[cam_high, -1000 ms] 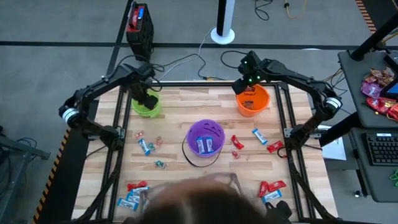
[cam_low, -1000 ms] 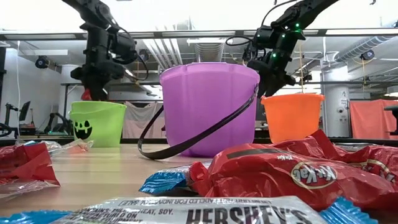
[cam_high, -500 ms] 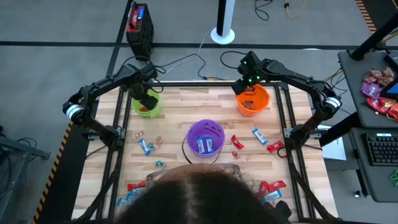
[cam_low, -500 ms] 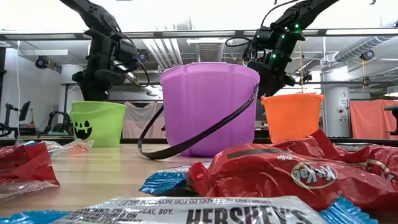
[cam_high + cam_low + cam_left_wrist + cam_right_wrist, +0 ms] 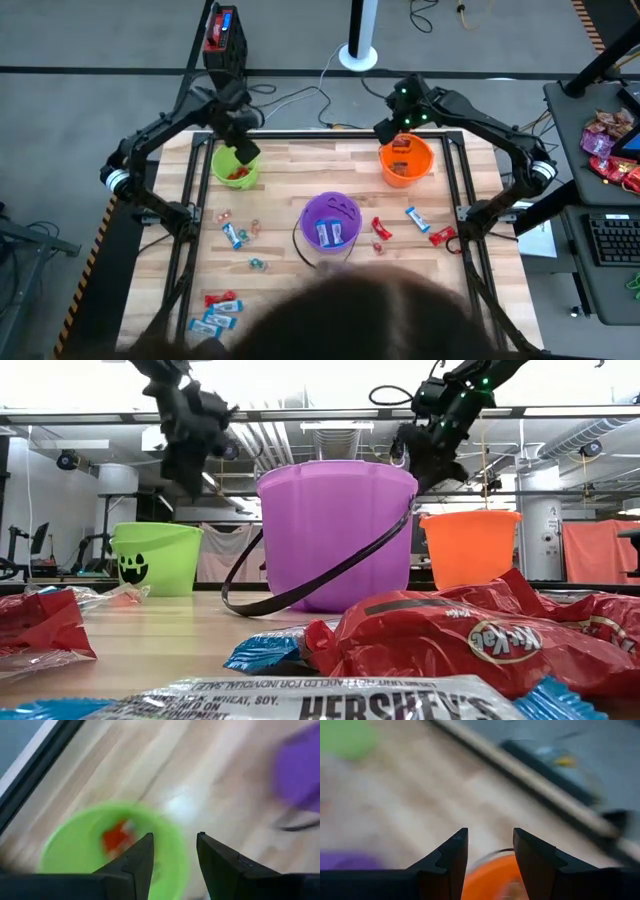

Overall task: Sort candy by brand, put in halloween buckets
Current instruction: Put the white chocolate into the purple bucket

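Candy (image 5: pixel 116 839) lies in green bucket (image 5: pixel 65 845) beneath open left gripper (image 5: pixel 174 851).

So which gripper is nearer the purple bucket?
Roughly even, the left gripper perhaps slightly nearer. It hangs above the green bucket; the right gripper hangs beside the orange bucket, with the purple bucket between them.

The place looks like a robotics lab or workshop. A wooden table (image 5: pixel 300 170) in a black frame stands on grey floor with loose cables (image 5: pixel 300 98); beyond it the low view shows exposed ceiling ducts (image 5: pixel 285 440) and the high view a keyboard (image 5: pixel 612 240) on a side desk.
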